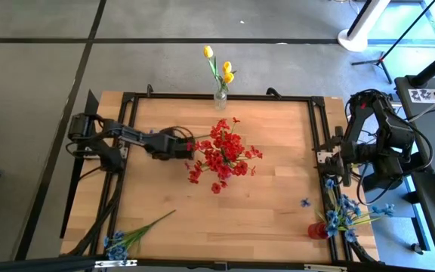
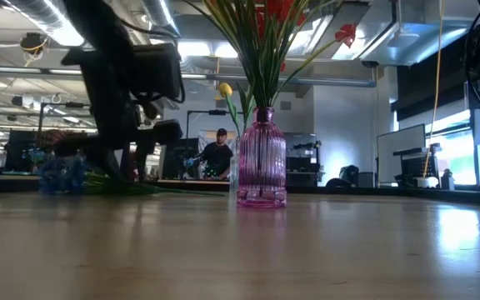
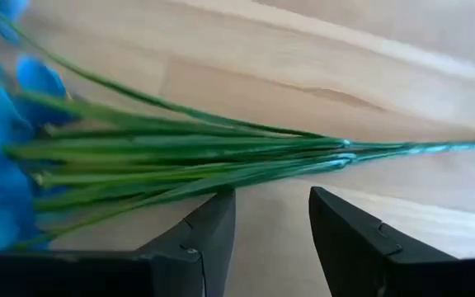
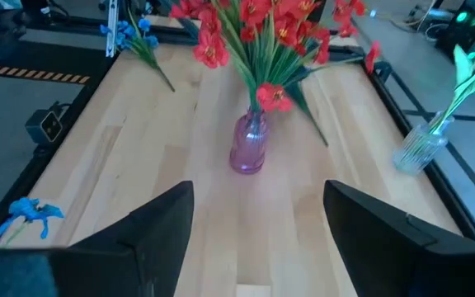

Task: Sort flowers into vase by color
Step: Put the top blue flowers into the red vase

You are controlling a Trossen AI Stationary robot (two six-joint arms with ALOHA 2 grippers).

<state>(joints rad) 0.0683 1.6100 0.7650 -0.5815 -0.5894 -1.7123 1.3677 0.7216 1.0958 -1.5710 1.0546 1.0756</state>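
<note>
Red flowers point(image 1: 221, 157) stand in a pink vase point(image 2: 262, 158) at the table's middle. Yellow tulips point(image 1: 219, 64) stand in a clear vase point(image 1: 220, 97) at the far edge. A blue spray point(image 1: 123, 240) lies flat on its stems at the near left corner. More blue flowers point(image 1: 347, 215) stand in a red vase point(image 1: 317, 230) at the near right. In the high view my left gripper point(image 1: 186, 147) is just left of the red flowers. In its wrist view it point(image 3: 270, 198) is open, and another blue spray's green stems point(image 3: 188, 157) lie crosswise just beyond its fingertips. My right gripper point(image 4: 258, 190) is open and holds nothing, raised at the right edge point(image 1: 332, 160).
A single blue blossom point(image 1: 305, 202) from the red vase's bunch hangs over the wood near the right edge. A dark metal frame point(image 1: 217, 97) runs around the tabletop. Bare wood lies between the pink vase and the near edge. A person point(image 2: 218, 154) sits in the room far behind the table.
</note>
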